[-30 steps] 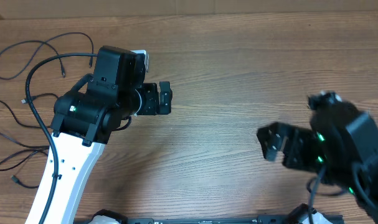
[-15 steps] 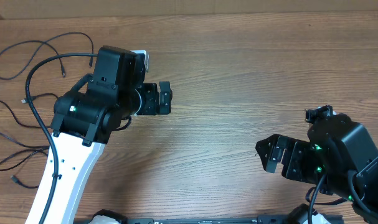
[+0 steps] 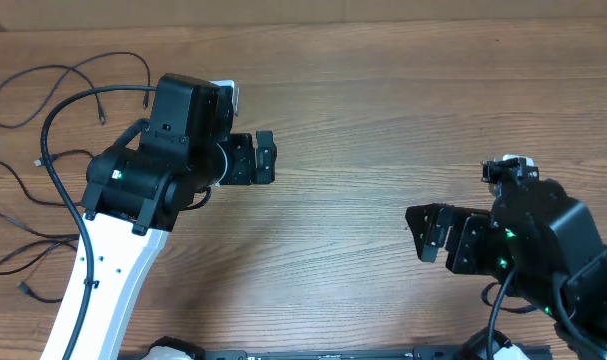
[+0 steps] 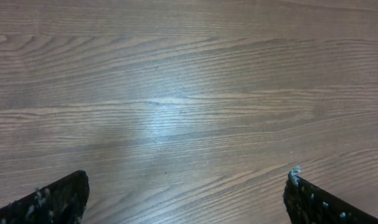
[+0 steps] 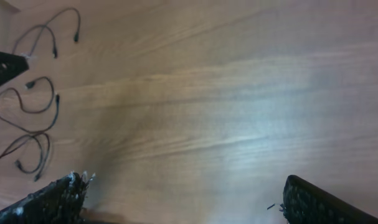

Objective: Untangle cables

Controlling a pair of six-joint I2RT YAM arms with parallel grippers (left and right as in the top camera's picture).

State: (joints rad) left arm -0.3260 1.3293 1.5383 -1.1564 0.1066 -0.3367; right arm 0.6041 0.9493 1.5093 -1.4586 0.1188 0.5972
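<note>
Left fingers [image 3: 267, 168] spread wide over the middle of the surface [image 3: 383, 110]; right fingers [image 3: 430, 243] spread too, near the right edge. The cables [image 3: 30, 71] sprawl along the far left edge, well apart from both.

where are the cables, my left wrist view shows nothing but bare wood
observer: In the overhead view, the cables lie at the far left of the table. They are behind the left gripper, which points to the right, away from them.
operator: where's the right gripper then
observer: The right gripper hangs open and empty at the right side, pointing left.
operator: can its wrist cam see the cables
observer: Yes. The right wrist view shows thin black loops with plug ends at its upper left, far from its fingers.
</note>
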